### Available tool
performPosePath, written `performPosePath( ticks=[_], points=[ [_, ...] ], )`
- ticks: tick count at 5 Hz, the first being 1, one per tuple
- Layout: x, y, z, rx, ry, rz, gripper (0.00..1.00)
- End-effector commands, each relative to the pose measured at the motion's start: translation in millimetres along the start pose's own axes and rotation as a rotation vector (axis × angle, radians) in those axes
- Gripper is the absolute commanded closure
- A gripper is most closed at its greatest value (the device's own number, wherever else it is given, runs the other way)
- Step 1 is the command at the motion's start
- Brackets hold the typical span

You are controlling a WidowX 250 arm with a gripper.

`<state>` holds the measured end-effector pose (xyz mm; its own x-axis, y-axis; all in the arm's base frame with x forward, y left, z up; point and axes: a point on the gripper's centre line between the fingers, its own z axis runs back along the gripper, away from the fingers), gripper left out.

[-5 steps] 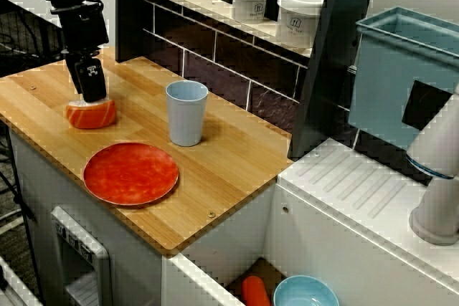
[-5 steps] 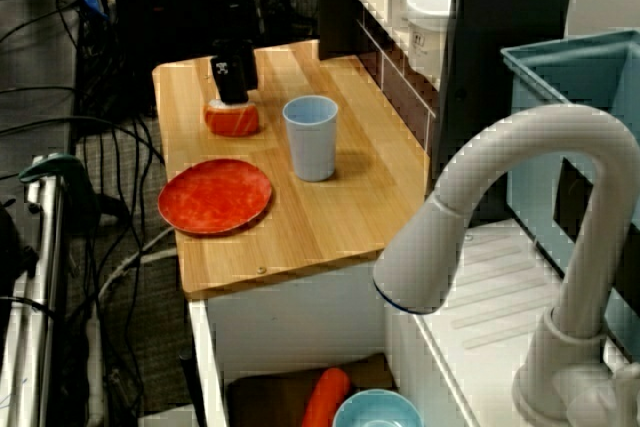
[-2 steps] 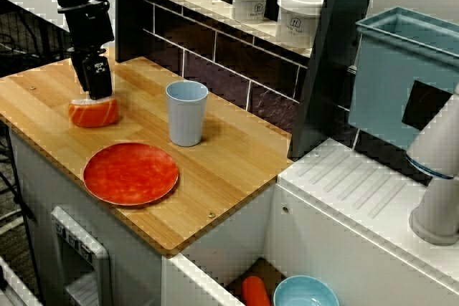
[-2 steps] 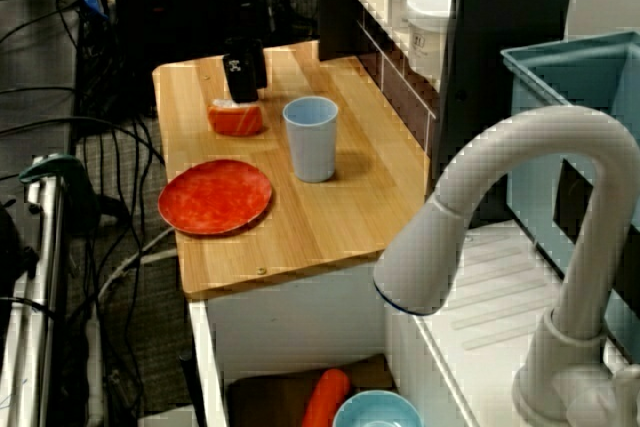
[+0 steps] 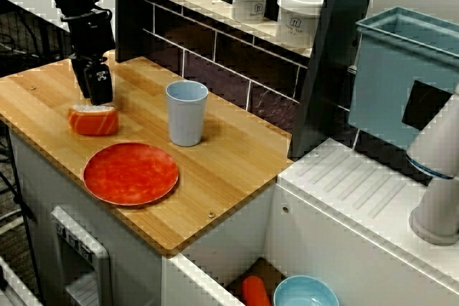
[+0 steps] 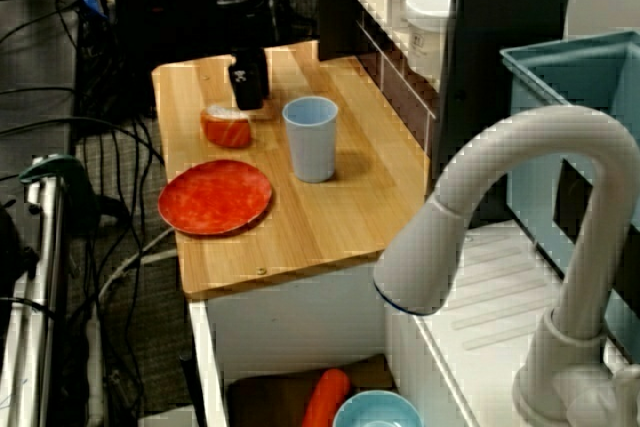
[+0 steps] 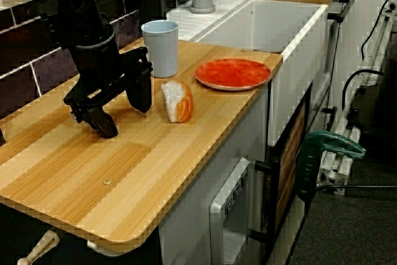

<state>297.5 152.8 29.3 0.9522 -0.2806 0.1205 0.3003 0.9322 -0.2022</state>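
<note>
A piece of salmon sushi [image 5: 93, 120], orange with a white side, lies on the wooden counter [image 5: 229, 170]. It also shows in the view from behind the tap as the sushi [image 6: 226, 127], and in the low view along the counter as the sushi [image 7: 177, 100]. My black gripper [image 5: 93, 94] hovers just behind the sushi, toward the wall. In the low view the gripper [image 7: 124, 118] is open, with nothing between its fingers and the sushi just beside one finger [image 7: 140, 91]. A red plate [image 5: 130, 173] and a light blue cup [image 5: 186, 112] stand to the right.
A dark tiled wall [image 5: 229, 69] and a shelf with white jars [image 5: 300, 16] run behind the counter. Right of the counter a sink holds a blue bowl [image 5: 305, 293] and an orange item [image 5: 254, 290]. A white tap [image 6: 520, 247] and a teal bin [image 5: 401, 77] stand beyond.
The gripper was down on the sushi. It has since moved slightly down and to the side, leaving the sushi free on the counter, slightly shifted.
</note>
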Motion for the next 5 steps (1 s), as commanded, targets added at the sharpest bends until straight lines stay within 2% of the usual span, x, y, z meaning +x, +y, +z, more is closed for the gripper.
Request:
performPosePath(
  ticks=[1,2,5],
  points=[
    [5.2,5.2,9.3,0.014,-0.009,-0.007,0.00],
    [1.8,-1.7,22.1,-0.008,-0.025,-0.029,0.00],
    [-8.2,-23.5,28.4,-0.002,-0.058,-0.077,0.00]
  ],
)
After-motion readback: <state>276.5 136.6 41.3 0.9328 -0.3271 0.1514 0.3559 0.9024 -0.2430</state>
